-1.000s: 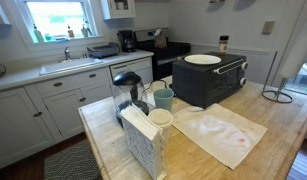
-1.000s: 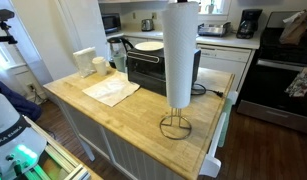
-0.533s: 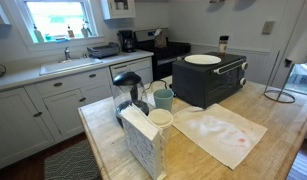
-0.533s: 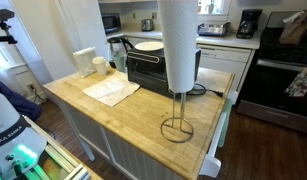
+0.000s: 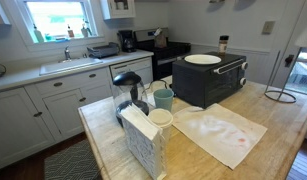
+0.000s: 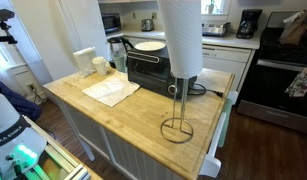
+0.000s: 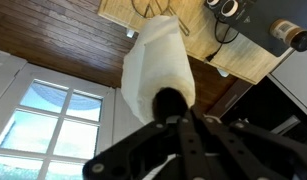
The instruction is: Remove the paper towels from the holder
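Hanging clamped between jaws: paper towels (image 6: 180, 38), well above holder (image 6: 175, 129) base.

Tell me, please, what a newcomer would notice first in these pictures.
The tall white paper towel roll hangs raised above the base of its wire holder on the wooden island. Behind it sits a black toaster oven with a white plate on top.

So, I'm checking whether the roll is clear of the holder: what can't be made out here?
Holder rod tip: in an exterior view, hidden inside the paper towel roll.
End effector grip: wrist view, dark and blurred.
Roll's top: exterior view, cut off by the frame's top edge.
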